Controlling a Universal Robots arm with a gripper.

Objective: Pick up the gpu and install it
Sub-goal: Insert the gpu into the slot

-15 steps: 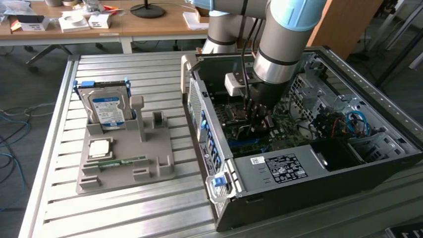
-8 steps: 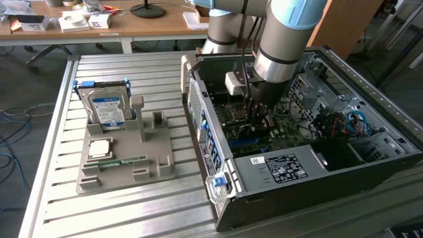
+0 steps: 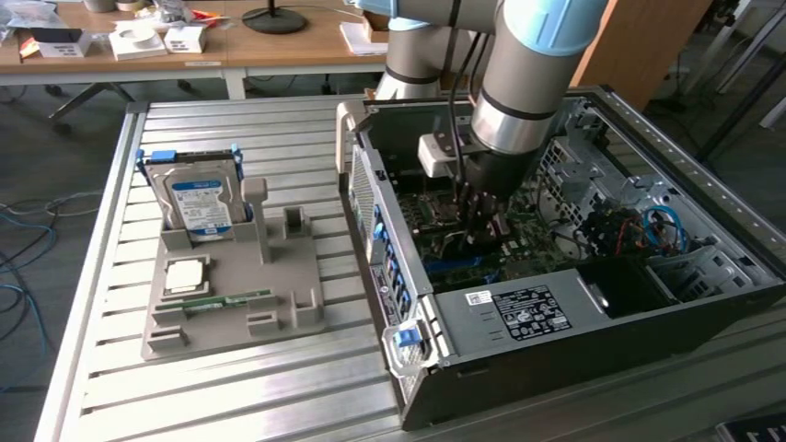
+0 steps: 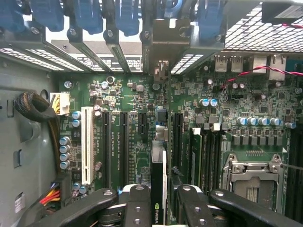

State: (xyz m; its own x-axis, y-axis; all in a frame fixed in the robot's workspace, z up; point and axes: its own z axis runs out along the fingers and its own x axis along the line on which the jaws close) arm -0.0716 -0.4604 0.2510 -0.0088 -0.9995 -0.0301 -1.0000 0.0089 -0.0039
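My gripper is deep inside the open computer case, just above the motherboard. In the wrist view the gpu shows edge-on as a thin dark card with a green logo. It is clamped between the black fingers of my gripper. The card points toward the rear slot openings, with its silver bracket at the case's back wall. It stands over the motherboard among the long black expansion slots. Whether it sits in a slot I cannot tell.
On the exterior view's left a grey holder carries a hard drive, a processor and a memory stick. A white slot, cable bundle and processor socket flank the card. Case walls hem in the arm.
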